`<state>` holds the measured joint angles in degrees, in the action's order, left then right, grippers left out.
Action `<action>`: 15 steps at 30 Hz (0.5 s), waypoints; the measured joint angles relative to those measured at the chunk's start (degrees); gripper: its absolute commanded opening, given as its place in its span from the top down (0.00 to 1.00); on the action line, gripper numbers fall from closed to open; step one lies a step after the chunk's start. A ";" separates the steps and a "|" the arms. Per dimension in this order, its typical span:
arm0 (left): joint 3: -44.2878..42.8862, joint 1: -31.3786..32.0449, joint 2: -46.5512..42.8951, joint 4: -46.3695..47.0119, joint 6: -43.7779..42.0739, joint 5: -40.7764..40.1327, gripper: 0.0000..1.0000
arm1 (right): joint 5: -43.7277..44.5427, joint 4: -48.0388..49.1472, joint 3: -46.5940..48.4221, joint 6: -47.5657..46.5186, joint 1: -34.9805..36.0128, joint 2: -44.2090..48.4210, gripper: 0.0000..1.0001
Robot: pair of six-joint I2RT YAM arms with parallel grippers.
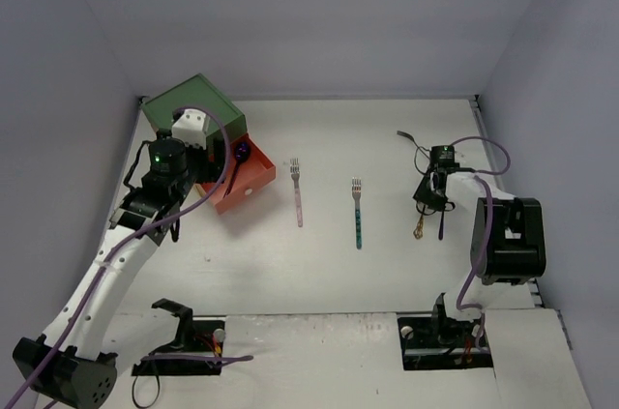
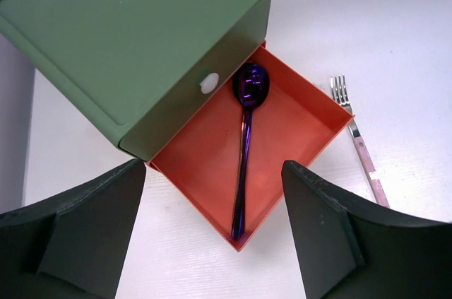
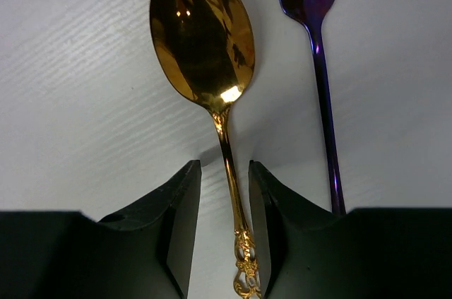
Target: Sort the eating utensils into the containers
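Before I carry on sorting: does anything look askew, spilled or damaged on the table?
Nothing spilled or damaged. The only oddity: the chest sits turned at an angle to the edges of the table, so its open orange drawer points diagonally. The purple spoon lies flat inside it.

Gold spoon (image 3: 205, 51) handle end in view

The chest (image 1: 193, 109) stands in the far left corner of the table (image 1: 387, 274). Its open drawer (image 2: 282, 122) juts out to the right, with one spoon (image 2: 244, 150) lying lengthwise inside. A fork (image 1: 297, 193) lies just right of that drawer, and a second fork (image 1: 358, 216) further right. Farthest from the chest, a second spoon (image 3: 205, 37) and a third fork (image 3: 318, 66) lie side by side. Behind them lies what may be another utensil (image 1: 406, 135).
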<state>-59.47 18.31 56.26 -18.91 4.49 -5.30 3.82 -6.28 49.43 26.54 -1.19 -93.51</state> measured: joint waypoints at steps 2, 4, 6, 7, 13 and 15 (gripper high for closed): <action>0.42 0.00 -0.74 0.26 0.00 -0.78 0.25 | 0.10 0.46 0.52 -0.04 0.00 -0.42 0.74; 0.47 0.00 -0.83 0.33 0.00 -1.12 0.25 | 0.47 0.86 0.85 -0.08 -0.02 -1.18 0.80; 0.55 0.00 -0.80 0.33 0.00 -1.30 0.25 | 0.78 1.33 1.49 -0.05 -0.02 -2.00 0.91; 0.68 0.00 -0.80 0.36 0.00 -1.41 0.25 | 0.92 1.61 1.79 -0.03 -0.02 -2.37 0.95; 1.23 0.00 -0.87 0.36 0.00 -1.51 0.25 | 0.46 3.67 2.51 0.41 0.08 -3.55 1.00; 1.27 0.00 -1.09 0.38 0.11 -0.82 0.25 | -0.12 4.03 2.51 0.45 0.20 -3.57 1.00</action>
<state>-58.20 18.31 55.17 -18.53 4.61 -6.12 3.70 -2.26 51.94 26.99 -0.99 -97.07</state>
